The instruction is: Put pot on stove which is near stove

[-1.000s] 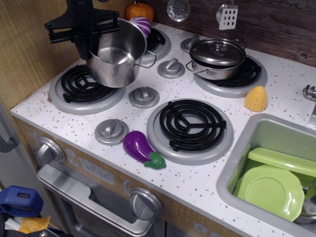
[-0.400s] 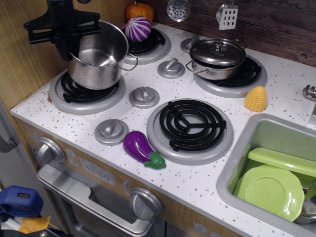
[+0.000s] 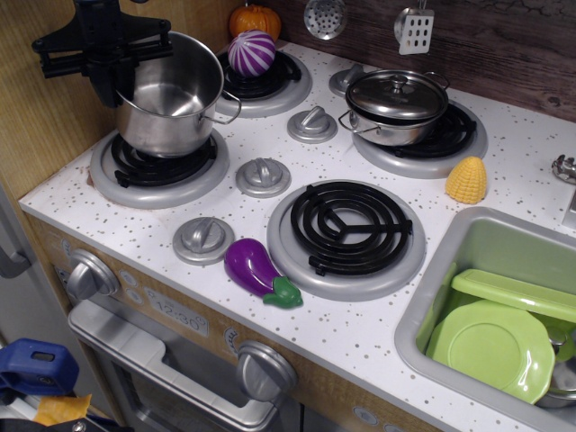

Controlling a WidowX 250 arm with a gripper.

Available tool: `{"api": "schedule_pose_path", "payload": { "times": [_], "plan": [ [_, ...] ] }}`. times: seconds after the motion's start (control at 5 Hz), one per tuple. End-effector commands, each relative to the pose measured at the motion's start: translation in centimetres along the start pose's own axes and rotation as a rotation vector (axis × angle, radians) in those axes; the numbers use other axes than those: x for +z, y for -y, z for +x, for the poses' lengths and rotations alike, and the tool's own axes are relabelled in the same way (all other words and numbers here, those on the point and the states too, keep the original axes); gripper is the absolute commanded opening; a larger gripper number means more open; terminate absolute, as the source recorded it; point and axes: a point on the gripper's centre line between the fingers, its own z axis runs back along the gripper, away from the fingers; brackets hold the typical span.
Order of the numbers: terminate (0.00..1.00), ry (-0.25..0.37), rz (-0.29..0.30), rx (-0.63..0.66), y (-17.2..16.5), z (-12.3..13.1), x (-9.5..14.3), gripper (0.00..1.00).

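Note:
The tall shiny steel pot (image 3: 173, 97) has no lid and stands low over the front-left stove burner (image 3: 157, 166), a black coil in a grey disc. It touches or nearly touches the coil and leans slightly. My black gripper (image 3: 120, 85) comes down from the top left and is shut on the pot's left rim. The pot hides the far part of the coil.
A shorter lidded steel pot (image 3: 396, 106) sits on the back-right burner. A purple striped vegetable (image 3: 252, 52) sits on the back-left burner. The front-right burner (image 3: 346, 229) is bare. An eggplant (image 3: 261, 273), a corn cob (image 3: 466, 180) and grey knobs (image 3: 263, 175) lie between. A sink (image 3: 450, 270) with green plates is at right.
My gripper has carried the pot a little left, low over the front-left burner. The pot has come closer to upright.

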Motion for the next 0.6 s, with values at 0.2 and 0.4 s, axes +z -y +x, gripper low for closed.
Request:
{"api": "schedule_pose_path", "payload": {
  "times": [0.2,0.4],
  "plan": [
    [0.0,0.022,-0.012,-0.001,-0.52,0.73,0.56,1.0],
    [1.0,0.022,-0.012,-0.001,-0.52,0.73,0.56,1.0]
  ]
}}
